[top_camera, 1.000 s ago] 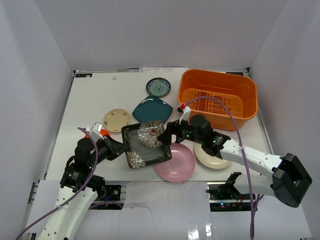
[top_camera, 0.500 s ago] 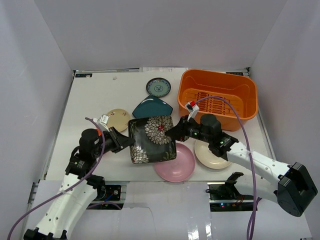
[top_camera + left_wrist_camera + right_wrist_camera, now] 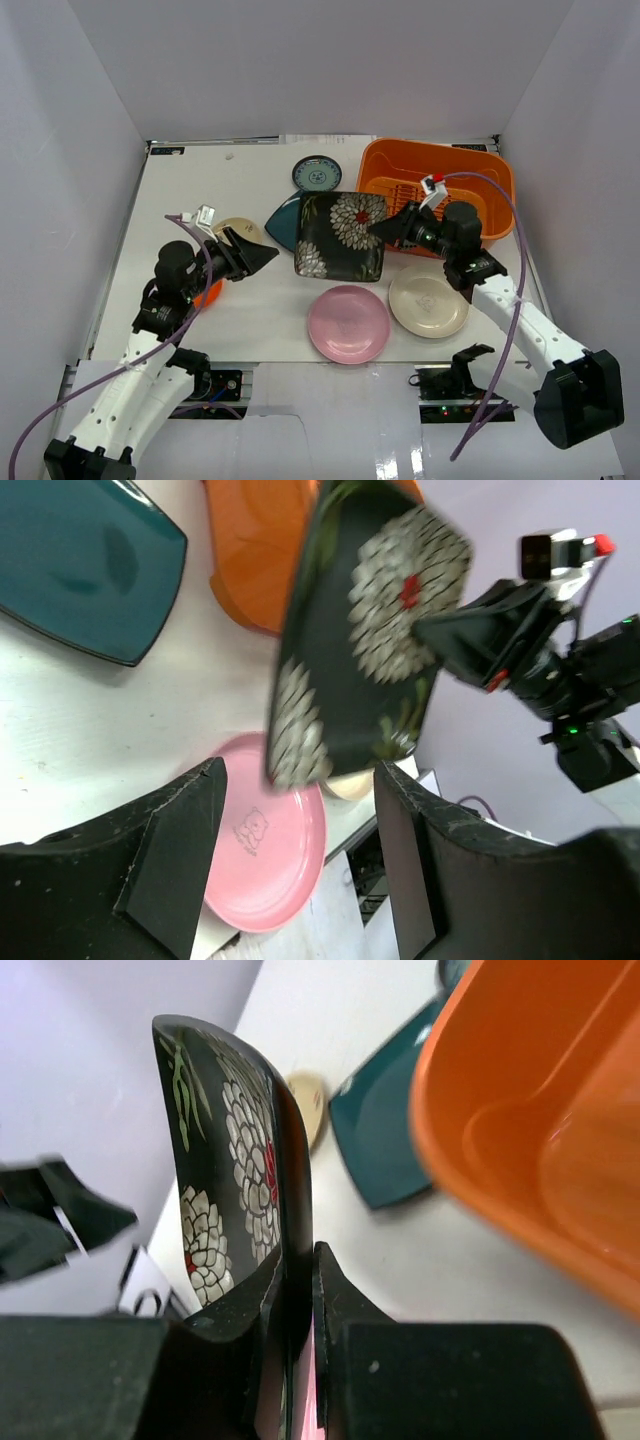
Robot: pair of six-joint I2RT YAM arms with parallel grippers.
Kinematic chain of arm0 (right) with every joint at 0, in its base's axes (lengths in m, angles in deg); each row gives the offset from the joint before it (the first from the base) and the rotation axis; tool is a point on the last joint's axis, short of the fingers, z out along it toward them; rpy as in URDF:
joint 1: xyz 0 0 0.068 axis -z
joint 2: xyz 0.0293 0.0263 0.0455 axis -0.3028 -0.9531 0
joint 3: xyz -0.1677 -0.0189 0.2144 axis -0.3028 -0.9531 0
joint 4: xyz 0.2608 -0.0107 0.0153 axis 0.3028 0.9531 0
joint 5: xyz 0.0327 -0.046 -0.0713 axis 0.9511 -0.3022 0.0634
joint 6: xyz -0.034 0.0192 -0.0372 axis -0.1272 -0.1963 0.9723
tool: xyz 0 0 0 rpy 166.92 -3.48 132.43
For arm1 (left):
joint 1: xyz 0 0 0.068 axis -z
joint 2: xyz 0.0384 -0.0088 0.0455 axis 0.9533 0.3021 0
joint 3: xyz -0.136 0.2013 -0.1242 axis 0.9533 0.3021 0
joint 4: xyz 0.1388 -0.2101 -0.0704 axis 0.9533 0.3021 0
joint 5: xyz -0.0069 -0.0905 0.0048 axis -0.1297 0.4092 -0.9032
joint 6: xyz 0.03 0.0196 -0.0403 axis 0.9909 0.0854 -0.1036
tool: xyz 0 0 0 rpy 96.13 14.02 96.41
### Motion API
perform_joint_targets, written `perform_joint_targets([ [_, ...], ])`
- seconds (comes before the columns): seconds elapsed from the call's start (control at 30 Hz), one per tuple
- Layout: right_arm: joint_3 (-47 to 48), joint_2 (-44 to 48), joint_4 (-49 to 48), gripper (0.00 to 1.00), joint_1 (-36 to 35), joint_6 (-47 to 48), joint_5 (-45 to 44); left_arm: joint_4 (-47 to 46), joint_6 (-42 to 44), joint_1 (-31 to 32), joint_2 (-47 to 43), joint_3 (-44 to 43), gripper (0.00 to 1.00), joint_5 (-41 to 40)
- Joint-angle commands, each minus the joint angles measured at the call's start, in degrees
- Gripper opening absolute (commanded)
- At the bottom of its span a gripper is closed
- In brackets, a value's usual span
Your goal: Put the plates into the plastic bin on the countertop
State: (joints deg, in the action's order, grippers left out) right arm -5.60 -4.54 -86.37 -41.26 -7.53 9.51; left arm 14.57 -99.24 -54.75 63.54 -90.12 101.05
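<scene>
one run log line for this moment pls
right end effector: shut on black floral plate, lifted beside orange bin | left end effector: open, apart from plate

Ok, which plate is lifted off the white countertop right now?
The black floral square plate, pinched at its edge by the right gripper beside the orange plastic bin; the others lie flat on the white countertop.

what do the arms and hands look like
The left arm and right arm have white links and black joints. The left hand and right hand are black, with two wedge-shaped fingers. A purple cable loops along each arm; a red-tipped white box tops the right wrist.
</scene>
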Motion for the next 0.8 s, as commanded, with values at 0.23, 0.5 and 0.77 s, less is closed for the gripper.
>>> perform_joint_targets([
  [0.23, 18.4, -6.6, -6.7, 0.08, 27.4, -6.0, 10.4, -2.4, -0.8, 0.0, 8.3, 2.4, 0.73, -10.2],
  [0.5, 27.3, -18.4, 6.8, 0.08, 30.8, 10.9, -3.5, -12.7, -4.2, 0.0, 23.1, 5.2, 0.74, -12.5],
  [0.77, 31.4, -30.9, 9.0, 0.08, 30.9, 16.4, -6.6, -22.0, -7.5, 0.0, 35.6, 3.8, 0.75, -13.9],
])
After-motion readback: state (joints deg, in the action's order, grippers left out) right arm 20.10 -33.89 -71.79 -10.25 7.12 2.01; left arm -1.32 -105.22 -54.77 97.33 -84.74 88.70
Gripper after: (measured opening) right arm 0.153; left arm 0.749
